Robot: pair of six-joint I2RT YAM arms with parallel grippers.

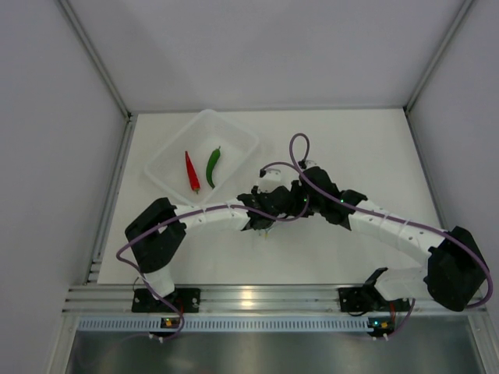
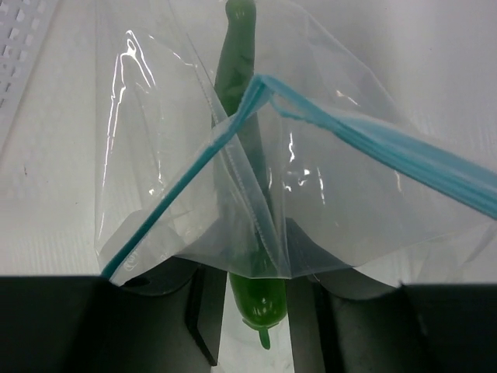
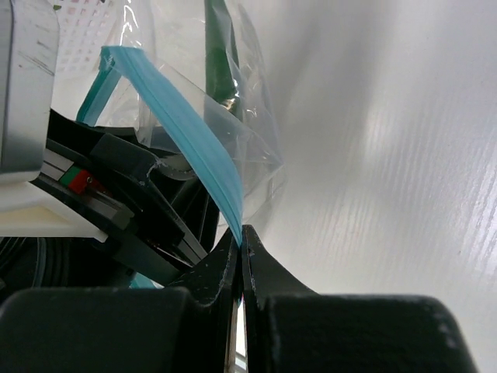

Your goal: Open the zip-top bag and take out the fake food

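Observation:
The zip-top bag (image 2: 342,210) hangs open between my two grippers, its teal zip strip (image 2: 388,151) spread into a V. One green pepper (image 2: 260,299) lies in the bag with its stem end poking out of the mouth. My left gripper (image 2: 258,326) is partly open around that stem end, a finger on each side. My right gripper (image 3: 242,233) is shut on one side of the zip strip (image 3: 194,140). In the top view both grippers, left (image 1: 261,218) and right (image 1: 281,204), meet mid-table and hide the bag. A red pepper (image 1: 192,173) and another green pepper (image 1: 213,166) lie in the tub.
A clear rigid tub (image 1: 234,136) stands at the back left of the white table. The enclosure's walls rise on the left, right and back. A metal rail with the arm bases runs along the near edge.

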